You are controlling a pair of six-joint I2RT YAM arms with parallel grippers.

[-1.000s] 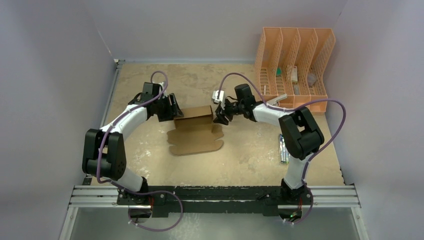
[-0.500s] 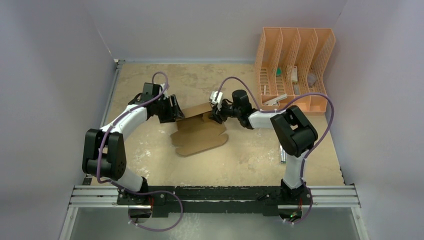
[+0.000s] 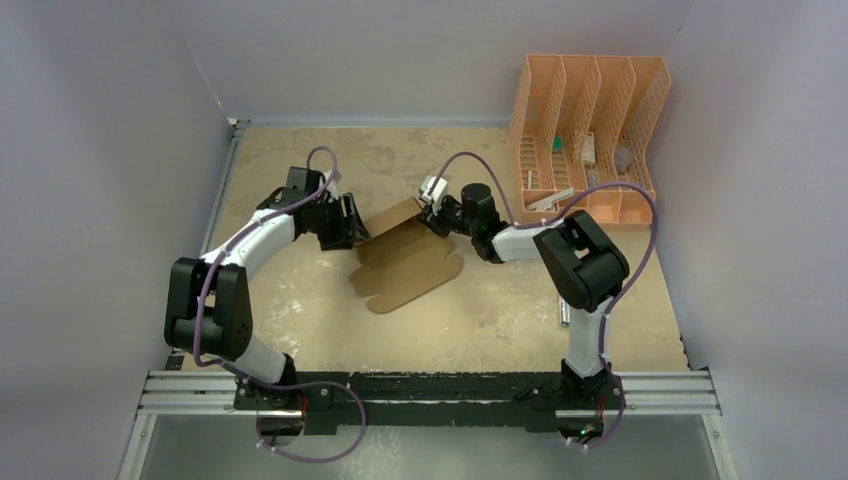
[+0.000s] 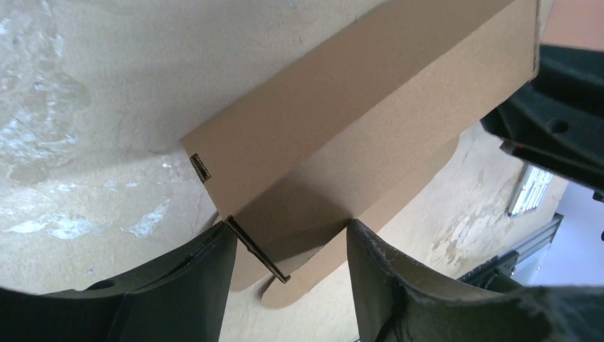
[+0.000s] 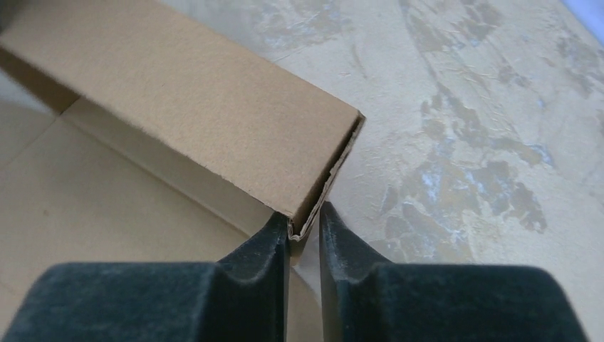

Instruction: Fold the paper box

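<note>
At bench (image 3: 480,310) centre-left, left hand (image 3: 352,222): fingers part shut, gripping the paper box's left end. Paper box (image 3: 410,268), mid-bench between both hands: brown cardboard, partly folded, one long panel raised, tabbed flaps flat toward the arm bases; long axis slants from the left hand away toward the right hand. Right hand (image 3: 432,212): clenched on the raised panel's far-right corner.

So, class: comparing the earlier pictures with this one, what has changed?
The right gripper moved in leftward and its fingers closed on the paper box's right end. It then swung that end towards the far side, so the box now lies slanted. The left gripper stayed at the box's left end, and the orange rack did not move.
</note>
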